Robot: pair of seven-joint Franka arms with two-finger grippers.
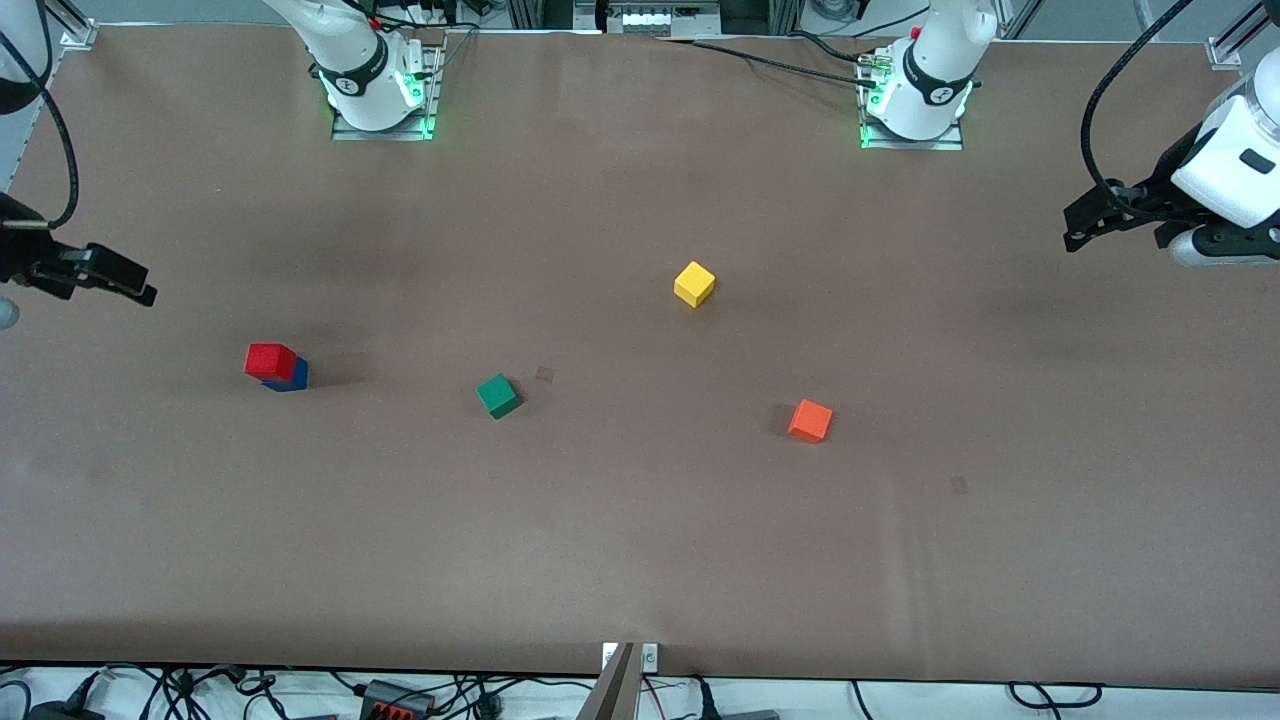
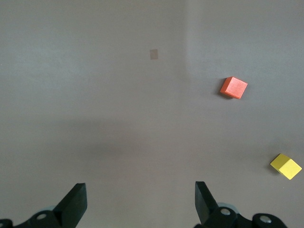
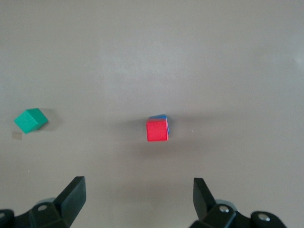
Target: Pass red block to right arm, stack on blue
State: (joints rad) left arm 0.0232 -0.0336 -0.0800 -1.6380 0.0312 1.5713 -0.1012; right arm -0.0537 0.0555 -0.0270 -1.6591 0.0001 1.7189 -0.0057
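Observation:
The red block (image 1: 269, 360) sits on top of the blue cube (image 1: 293, 378), toward the right arm's end of the table. In the right wrist view the red block (image 3: 157, 130) covers all but a thin edge of the blue cube (image 3: 159, 117). My right gripper (image 1: 138, 288) is open and empty, up in the air over the table's edge at its own end, apart from the stack; it also shows in the right wrist view (image 3: 139, 197). My left gripper (image 1: 1078, 234) is open and empty, held up over its own end of the table, and shows in the left wrist view (image 2: 141, 199).
A green cube (image 1: 497, 395) lies near the table's middle and shows in the right wrist view (image 3: 31, 120). A yellow cube (image 1: 694, 284) lies farther from the front camera. An orange cube (image 1: 810, 420) lies toward the left arm's end. The left wrist view shows the orange cube (image 2: 233, 88) and the yellow cube (image 2: 286, 166).

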